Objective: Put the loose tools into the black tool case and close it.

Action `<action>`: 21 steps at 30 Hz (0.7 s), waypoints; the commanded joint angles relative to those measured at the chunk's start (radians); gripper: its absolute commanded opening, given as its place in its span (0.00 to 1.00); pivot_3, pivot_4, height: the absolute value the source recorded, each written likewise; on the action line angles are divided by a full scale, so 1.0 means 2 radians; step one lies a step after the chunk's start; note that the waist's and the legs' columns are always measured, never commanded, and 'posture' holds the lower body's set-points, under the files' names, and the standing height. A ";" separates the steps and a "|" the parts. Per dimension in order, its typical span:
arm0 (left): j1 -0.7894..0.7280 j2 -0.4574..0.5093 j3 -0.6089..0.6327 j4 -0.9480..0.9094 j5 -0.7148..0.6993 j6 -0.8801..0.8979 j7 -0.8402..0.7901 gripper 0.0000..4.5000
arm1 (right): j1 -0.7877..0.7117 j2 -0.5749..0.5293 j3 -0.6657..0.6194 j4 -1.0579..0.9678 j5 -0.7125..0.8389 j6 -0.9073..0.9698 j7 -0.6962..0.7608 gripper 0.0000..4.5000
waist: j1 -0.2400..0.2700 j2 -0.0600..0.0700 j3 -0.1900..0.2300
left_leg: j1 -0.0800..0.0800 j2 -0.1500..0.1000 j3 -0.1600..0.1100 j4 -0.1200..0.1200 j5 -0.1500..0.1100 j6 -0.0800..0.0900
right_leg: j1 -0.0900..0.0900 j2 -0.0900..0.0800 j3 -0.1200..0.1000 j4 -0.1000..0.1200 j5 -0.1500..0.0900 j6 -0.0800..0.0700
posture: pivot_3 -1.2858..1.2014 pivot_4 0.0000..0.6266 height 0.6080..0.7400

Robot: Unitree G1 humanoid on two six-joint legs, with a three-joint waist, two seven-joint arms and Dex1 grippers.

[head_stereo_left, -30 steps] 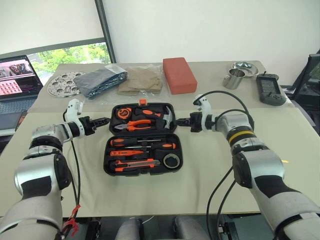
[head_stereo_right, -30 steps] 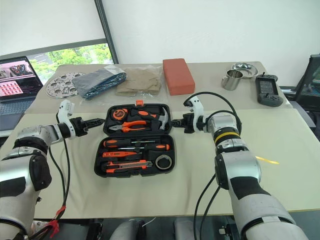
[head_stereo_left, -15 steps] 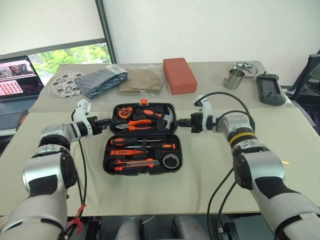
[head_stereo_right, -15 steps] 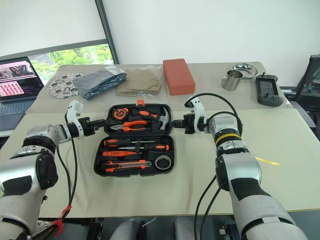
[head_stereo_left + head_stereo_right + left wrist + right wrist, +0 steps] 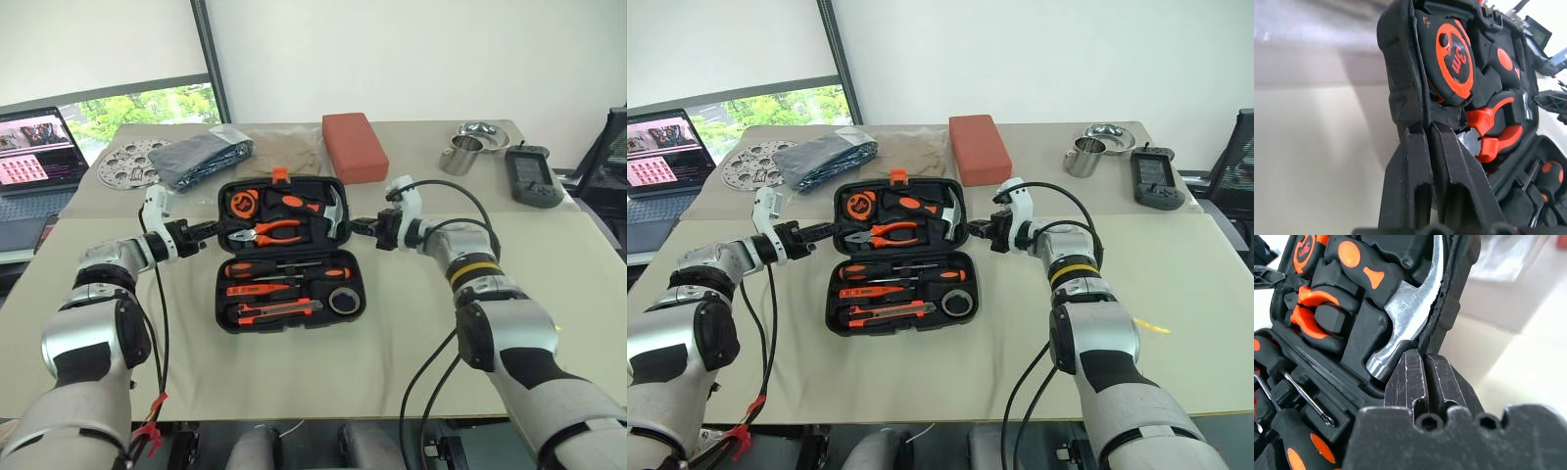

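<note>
Left-eye view shows the flat black plastic hinged tool case (image 5: pixel 286 252) lying open in front of the red-orange brick-shaped block (image 5: pixel 352 146), its far half raised. Rigid moulded shell, probably lid-heavy with steel tools — best held at the side rims. Left gripper (image 5: pixel 213 230) and right gripper (image 5: pixel 359 227) each have fingers pressed together, pinching those rims. Slim orange-and-black screwdrivers (image 5: pixel 284 269) sit in slots — latch still open.

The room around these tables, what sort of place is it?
Probably an office or lab used as a test room: plain tables pushed together, an open laptop by a window, and an assortment of practice items, such as a black tool case, a metal cup and a handheld controller.
</note>
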 commanded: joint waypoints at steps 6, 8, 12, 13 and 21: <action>0.005 -0.001 -0.043 -0.059 0.026 -0.156 -0.031 0.01 | 0.039 0.000 -0.005 -0.059 0.022 -0.141 0.072 0.00 | 0.001 0.000 0.000 | 0.000 0.000 0.000 -0.001 0.000 0.000 | 0.000 0.000 0.000 0.000 0.000 0.000 | 0.52 0.24 1.00; 0.025 0.004 -0.062 -0.068 0.043 -0.207 -0.033 0.01 | 0.061 -0.004 0.007 -0.070 0.012 -0.182 0.081 0.00 | 0.000 0.000 0.000 | 0.000 0.000 0.000 -0.001 0.000 0.000 | 0.000 0.000 0.000 0.000 0.000 0.000 | 0.52 0.24 1.00; 0.060 0.016 -0.086 -0.074 0.065 -0.298 -0.028 0.01 | 0.082 -0.013 0.017 -0.065 -0.001 -0.246 0.073 0.00 | -0.001 0.000 0.000 | 0.001 0.001 0.000 -0.001 0.000 0.000 | 0.000 0.000 0.001 0.000 0.000 0.000 | 0.52 0.24 1.00; 0.069 0.019 -0.089 -0.077 0.068 -0.328 -0.020 0.01 | 0.085 -0.015 0.016 -0.062 -0.003 -0.269 0.067 0.00 | -0.001 0.000 0.000 | 0.002 0.001 0.000 -0.001 0.000 0.000 | 0.001 0.000 0.001 0.000 0.000 0.000 | 0.52 0.24 1.00; 0.099 0.023 -0.106 -0.079 0.082 -0.464 0.012 0.01 | 0.095 -0.024 0.019 -0.049 -0.009 -0.371 0.058 0.00 | 0.000 0.000 0.000 | 0.003 0.001 0.001 0.001 0.000 0.000 | 0.003 0.000 0.002 0.000 0.000 0.000 | 0.52 0.24 1.00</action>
